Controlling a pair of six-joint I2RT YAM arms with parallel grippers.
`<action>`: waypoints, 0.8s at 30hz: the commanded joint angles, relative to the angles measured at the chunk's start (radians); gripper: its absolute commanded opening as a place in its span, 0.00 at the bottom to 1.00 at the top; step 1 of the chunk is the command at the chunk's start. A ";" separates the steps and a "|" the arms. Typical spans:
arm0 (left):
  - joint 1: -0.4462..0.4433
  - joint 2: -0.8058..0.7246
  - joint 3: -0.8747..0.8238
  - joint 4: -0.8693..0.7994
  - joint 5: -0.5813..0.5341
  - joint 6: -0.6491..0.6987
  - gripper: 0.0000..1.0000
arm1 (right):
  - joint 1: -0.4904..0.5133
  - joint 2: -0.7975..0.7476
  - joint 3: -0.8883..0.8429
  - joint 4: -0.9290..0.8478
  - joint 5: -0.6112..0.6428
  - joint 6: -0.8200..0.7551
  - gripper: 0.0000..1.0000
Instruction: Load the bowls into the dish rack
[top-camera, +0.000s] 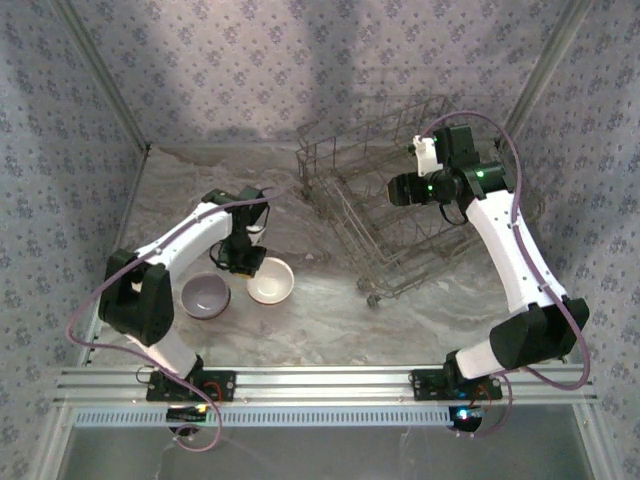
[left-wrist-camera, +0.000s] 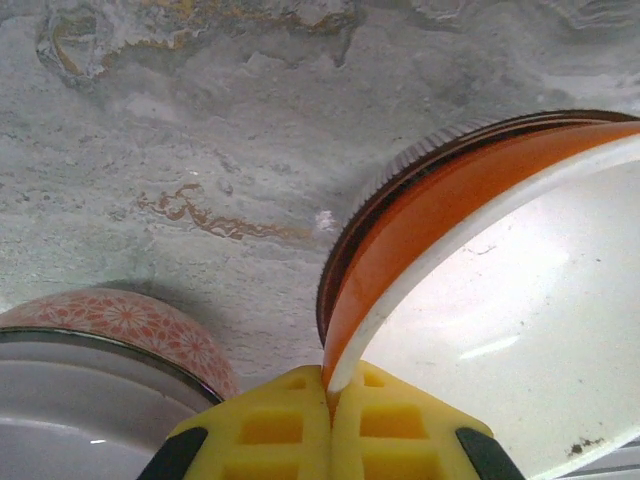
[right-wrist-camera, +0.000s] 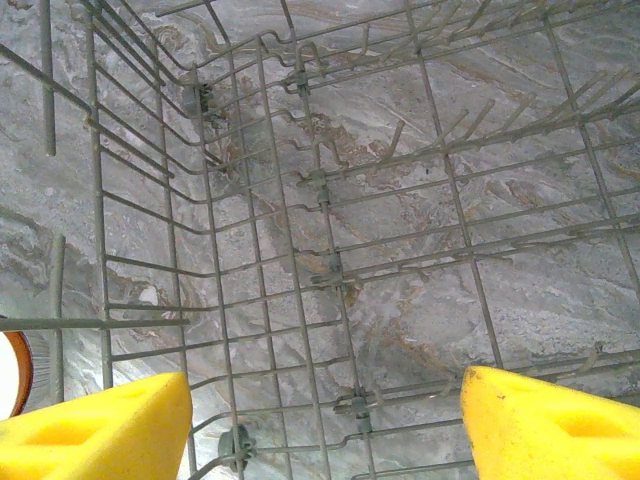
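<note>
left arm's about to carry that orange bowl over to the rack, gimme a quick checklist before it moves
1. Grip: left gripper is shut on the rim of the round orange bowl with white inside: ok.
2. Gap to the neighbouring pink-patterned round bowl: bare marbled table shows between them: ok.
3. Bowl lifted off the table: cannot tell.
4. Slots in the grey wire dish rack: bare tines under the right wrist camera: ok.
5. Path into the rack: right gripper hangs open over it, probably in the way: not ok.
</note>
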 joint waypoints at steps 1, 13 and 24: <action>-0.009 -0.066 0.049 -0.022 0.036 -0.019 0.00 | -0.006 0.006 0.002 -0.001 -0.021 -0.018 0.73; -0.009 -0.188 0.168 -0.014 -0.002 -0.060 0.00 | -0.017 0.006 0.039 0.003 -0.074 -0.017 0.74; -0.025 -0.185 0.522 0.020 -0.070 -0.082 0.00 | 0.032 0.008 0.262 -0.046 -0.195 0.015 0.72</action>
